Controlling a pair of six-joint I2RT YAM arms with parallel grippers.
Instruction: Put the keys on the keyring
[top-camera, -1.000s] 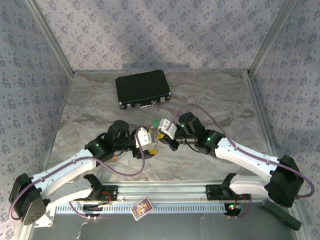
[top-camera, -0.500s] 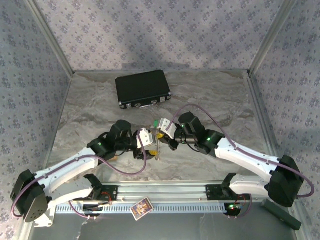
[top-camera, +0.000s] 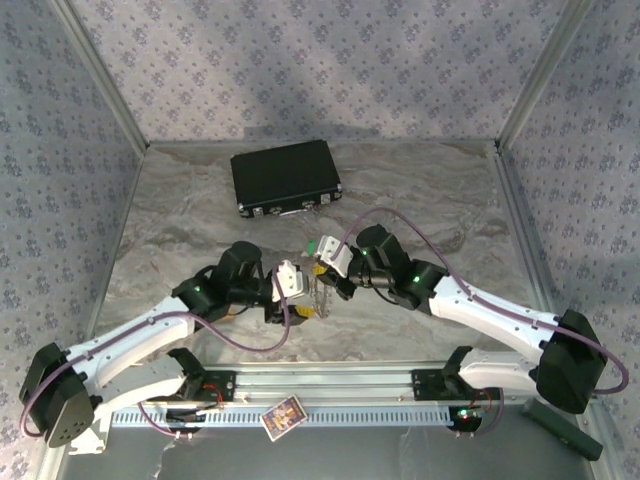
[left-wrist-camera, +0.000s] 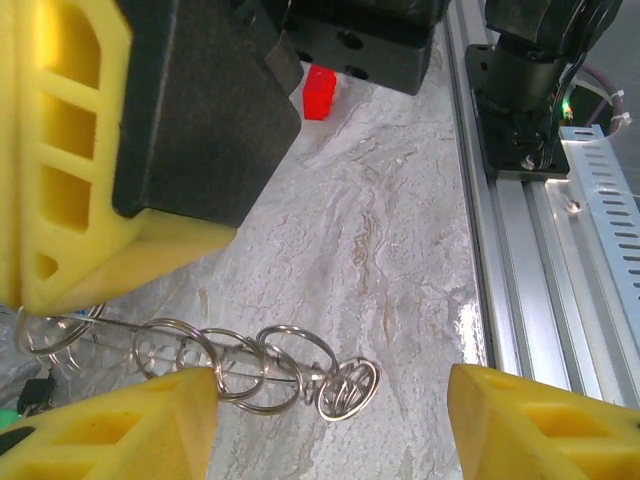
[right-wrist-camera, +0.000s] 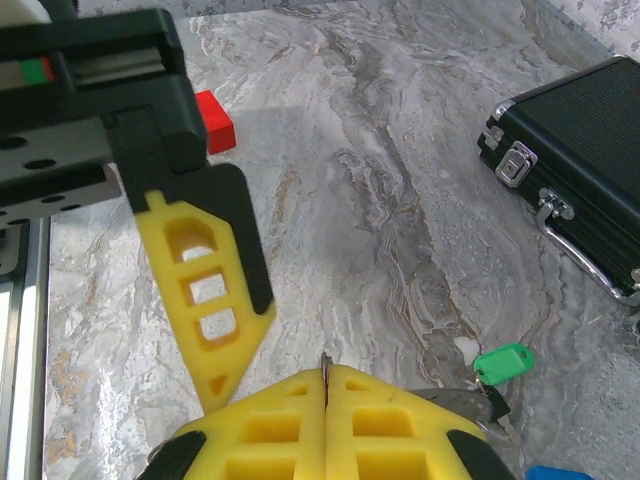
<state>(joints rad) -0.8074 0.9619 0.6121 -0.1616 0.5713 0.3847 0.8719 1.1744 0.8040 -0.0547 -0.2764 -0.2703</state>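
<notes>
Near the middle of the tabletop, somewhat toward its near edge, the two grippers meet tip to tip. The right gripper (right-wrist-camera: 325, 388) has its yellow fingers (right-wrist-camera: 270, 430) pressed together, and a thin sliver of metal stands out of the seam between them. This is part of the keyring (left-wrist-camera: 262, 366), a string of silvery loops on a wire that hangs off the tabletop between the grippers. The left gripper (left-wrist-camera: 328, 388) has its fingers (left-wrist-camera: 110, 428) spread wide to either side of the loops. Whether the nearer finger touches them cannot be told. One left finger rises just beside the closed right pair in the right wrist view. The green key (right-wrist-camera: 503, 362) lies flat on the marble just beside the right fingers, with the blue key (right-wrist-camera: 556, 473) near it at the frame's lower edge. A red block (right-wrist-camera: 212, 122) sits on the tabletop beyond the left gripper. A black case (top-camera: 286, 178) rests closed by the far edge, left of centre.
</notes>
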